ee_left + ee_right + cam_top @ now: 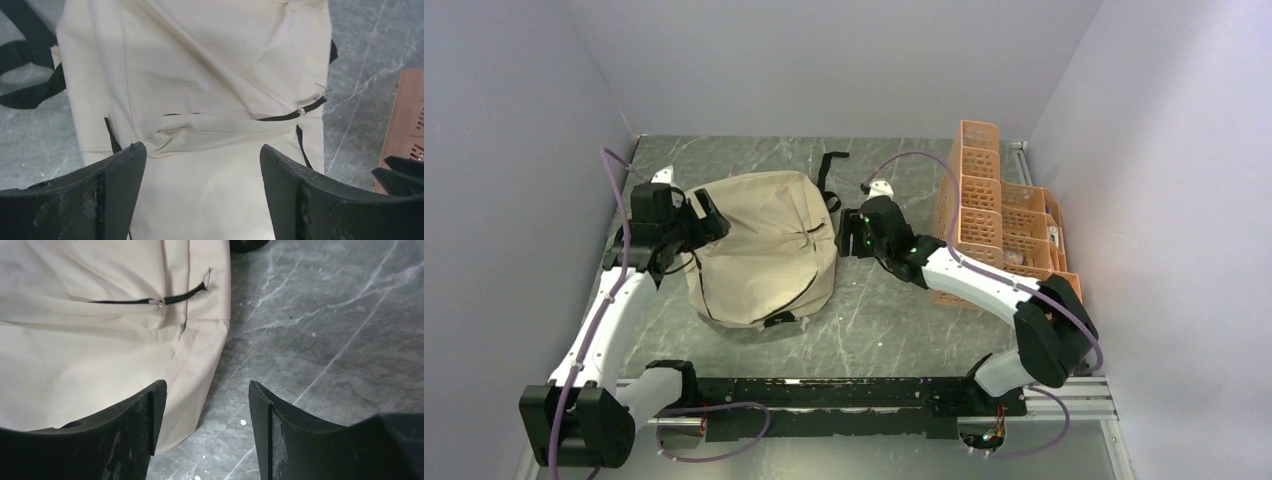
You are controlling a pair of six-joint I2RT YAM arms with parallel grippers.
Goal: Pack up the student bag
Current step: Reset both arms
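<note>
Top external: student bag (764, 255) lies flat on grey marble table (884, 310). Orange organizer (984, 200) stands well right of bag. Left gripper (202, 155) above bag's left side, jaws spread wide, holding nothing. Right gripper (207, 390) over bag's right edge, jaws apart, empty.

High rear overview; two close wrist views, both on the student bag (762, 250).
</note>
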